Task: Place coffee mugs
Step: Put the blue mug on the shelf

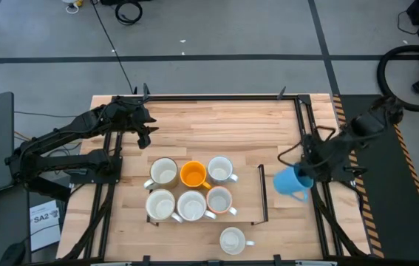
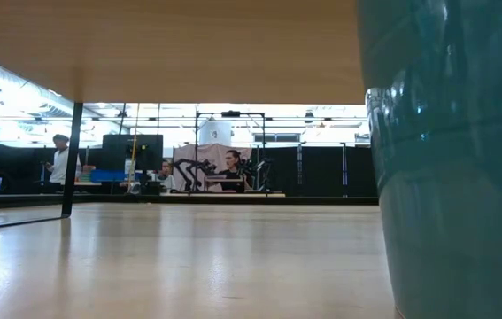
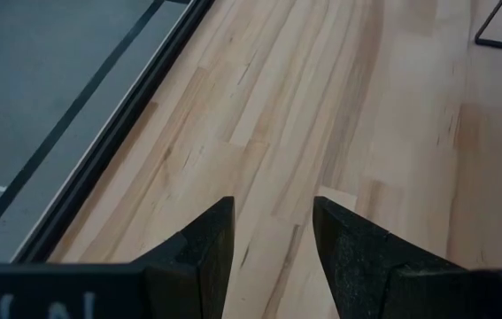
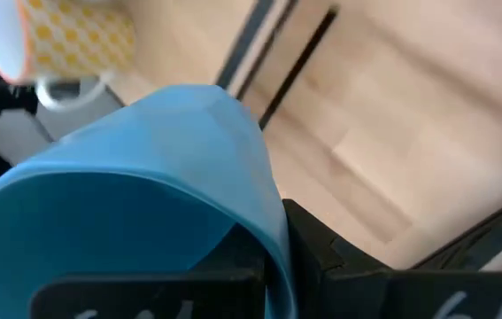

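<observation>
Right gripper (image 1: pixel 303 179) clenched on blue mug's (image 1: pixel 291 182) rim, tilted, beside the rack (image 1: pixel 262 193) holding six mugs (image 1: pixel 192 189). Left gripper (image 3: pixel 273 235) parted, empty, above bare table (image 3: pixel 339 106).

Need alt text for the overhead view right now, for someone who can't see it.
The right gripper holds a tilted blue mug by its rim, right of a black frame on the wooden table. Six mugs cluster inside the frame; the left gripper waits, empty.
</observation>
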Tool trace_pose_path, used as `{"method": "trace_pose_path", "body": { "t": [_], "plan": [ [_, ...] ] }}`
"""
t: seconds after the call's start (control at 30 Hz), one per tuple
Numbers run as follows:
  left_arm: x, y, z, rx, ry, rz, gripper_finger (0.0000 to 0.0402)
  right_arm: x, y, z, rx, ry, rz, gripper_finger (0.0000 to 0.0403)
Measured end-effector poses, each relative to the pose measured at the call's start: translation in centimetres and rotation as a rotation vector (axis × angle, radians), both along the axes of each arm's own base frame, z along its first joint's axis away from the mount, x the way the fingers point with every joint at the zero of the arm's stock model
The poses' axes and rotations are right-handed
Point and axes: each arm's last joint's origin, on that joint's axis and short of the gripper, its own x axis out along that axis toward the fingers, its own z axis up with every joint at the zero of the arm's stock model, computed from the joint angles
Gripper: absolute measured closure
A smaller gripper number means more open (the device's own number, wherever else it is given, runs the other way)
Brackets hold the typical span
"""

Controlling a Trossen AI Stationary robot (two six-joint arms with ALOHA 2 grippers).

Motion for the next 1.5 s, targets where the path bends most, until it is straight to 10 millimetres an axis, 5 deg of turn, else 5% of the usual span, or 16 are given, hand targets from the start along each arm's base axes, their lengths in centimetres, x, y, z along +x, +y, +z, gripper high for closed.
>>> {"method": "trace_pose_path", "body": {
  "t": [0.3, 0.63, 1.07, 1.5],
  "plan": [
    [0.0, 0.0, 0.0, -0.002, -0.001, 0.001, 0.0242, 2.6, -0.9, 4.8, -0.219, -0.069, 0.088, 0.0377],
    [0.0, 0.0, 0.0, -0.001, 0.0, 0.001, 0.0242, 7.6, -2.8, 6.3, -0.469, -0.029, 0.285, 0.0374],
    [0.0, 0.0, 0.0, -0.001, 0.0, 0.001, 0.0242, 14.0, -5.2, 3.5, -0.474, 0.087, 0.488, 0.0373],
    [0.0, 0.0, 0.0, -0.001, 0.0, 0.001, 0.0242, 17.6, -5.5, 0.5, -0.44, 0.171, 0.608, 0.0373]
  ]
}}
